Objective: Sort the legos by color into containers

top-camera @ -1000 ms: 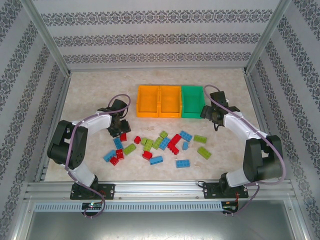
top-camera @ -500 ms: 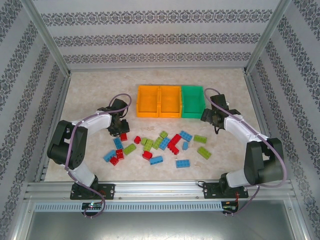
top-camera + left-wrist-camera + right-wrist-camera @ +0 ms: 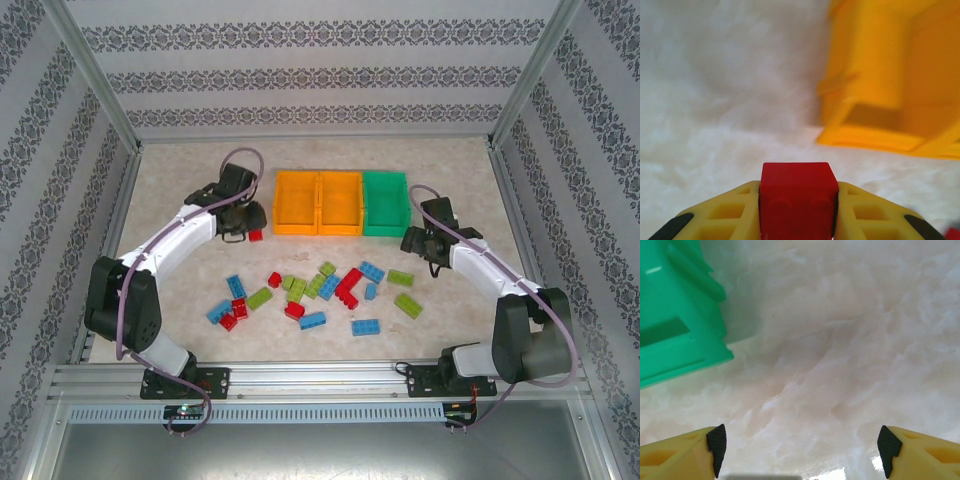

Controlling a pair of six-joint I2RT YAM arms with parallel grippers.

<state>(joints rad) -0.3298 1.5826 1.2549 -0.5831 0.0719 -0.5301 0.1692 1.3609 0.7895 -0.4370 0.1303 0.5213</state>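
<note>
Red lego (image 3: 797,187) pinched in left end effector (image 3: 797,212) near orange container (image 3: 875,100); right end effector (image 3: 800,445) spread.

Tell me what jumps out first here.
The left gripper clamps a red brick just left of the orange bins. A scatter of red, blue and lime bricks lies mid-table, nearer than the bins. The right gripper hangs open beside the green bin.
</note>
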